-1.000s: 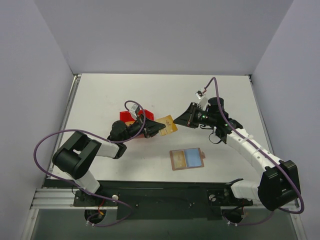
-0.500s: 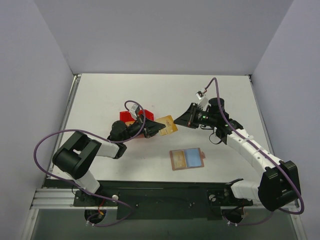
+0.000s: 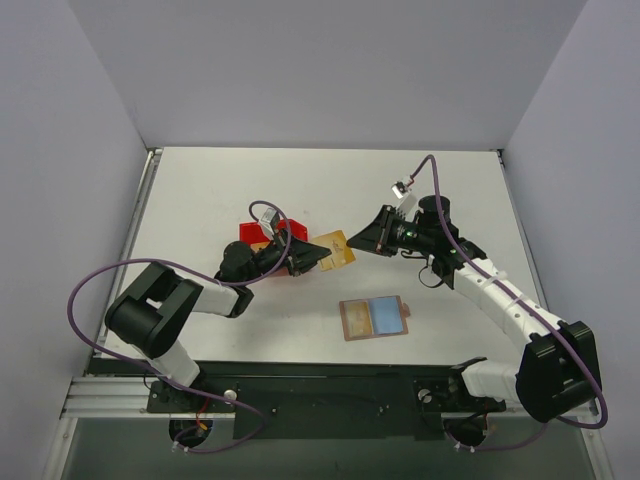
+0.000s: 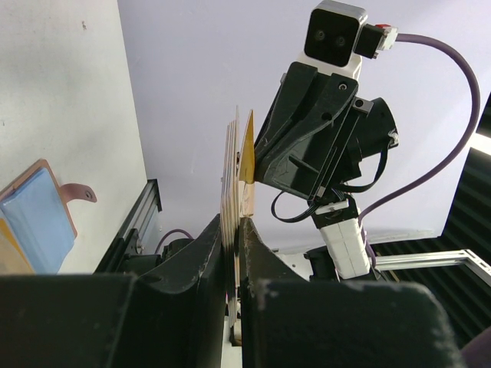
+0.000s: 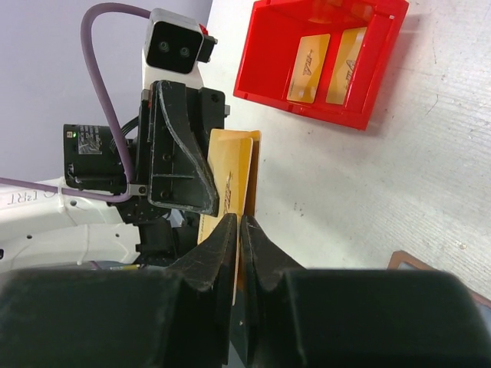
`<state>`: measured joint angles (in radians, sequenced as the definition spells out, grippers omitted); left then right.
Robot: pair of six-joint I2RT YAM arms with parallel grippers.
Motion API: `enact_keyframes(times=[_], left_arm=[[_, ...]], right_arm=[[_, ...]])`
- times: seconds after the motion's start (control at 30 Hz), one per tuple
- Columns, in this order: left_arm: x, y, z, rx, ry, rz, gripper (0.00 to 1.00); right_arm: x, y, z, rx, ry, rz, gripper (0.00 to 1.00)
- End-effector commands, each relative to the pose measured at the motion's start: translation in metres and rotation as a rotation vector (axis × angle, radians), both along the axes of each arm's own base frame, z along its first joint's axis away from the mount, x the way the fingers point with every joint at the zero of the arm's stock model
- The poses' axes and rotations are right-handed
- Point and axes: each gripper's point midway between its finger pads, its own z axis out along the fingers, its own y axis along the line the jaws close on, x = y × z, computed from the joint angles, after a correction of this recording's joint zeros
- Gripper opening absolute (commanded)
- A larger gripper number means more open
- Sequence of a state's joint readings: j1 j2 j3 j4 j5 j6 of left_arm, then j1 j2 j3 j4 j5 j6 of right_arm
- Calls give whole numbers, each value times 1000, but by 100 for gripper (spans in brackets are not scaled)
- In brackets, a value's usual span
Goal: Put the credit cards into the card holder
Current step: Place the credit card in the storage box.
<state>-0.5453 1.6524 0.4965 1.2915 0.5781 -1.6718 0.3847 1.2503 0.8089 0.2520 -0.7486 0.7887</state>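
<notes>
My left gripper [image 3: 320, 252] is shut on a stack of gold credit cards [image 3: 338, 249], held on edge above the table; in the left wrist view the stack [image 4: 230, 169] stands between the jaws of that gripper [image 4: 232, 224]. My right gripper [image 3: 354, 242] meets the stack from the right, and in the right wrist view it [image 5: 238, 224] is opening around the edge of one credit card [image 5: 230, 180]. The card holder [image 3: 374, 318] lies open on the table, tan and light blue inside, and also shows in the left wrist view [image 4: 34, 218].
A red bin [image 3: 258, 234] sits behind my left gripper; in the right wrist view the bin's rim [image 5: 295, 103] encloses two more gold cards [image 5: 308, 67]. Both arms meet near the middle of the table.
</notes>
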Motion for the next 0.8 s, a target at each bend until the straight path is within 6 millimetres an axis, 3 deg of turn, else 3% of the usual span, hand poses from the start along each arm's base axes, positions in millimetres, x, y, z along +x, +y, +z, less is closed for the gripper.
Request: enact_keyframes(times=[0.0,0.77], left_arm=[[-11,2,54,-137,-234,-18,15],[-9,0,55,-139,-237,-22,15]], right_arm=[[-5,9,25,72,-74,66,3],[-14,27,27,74,-68,145,12]])
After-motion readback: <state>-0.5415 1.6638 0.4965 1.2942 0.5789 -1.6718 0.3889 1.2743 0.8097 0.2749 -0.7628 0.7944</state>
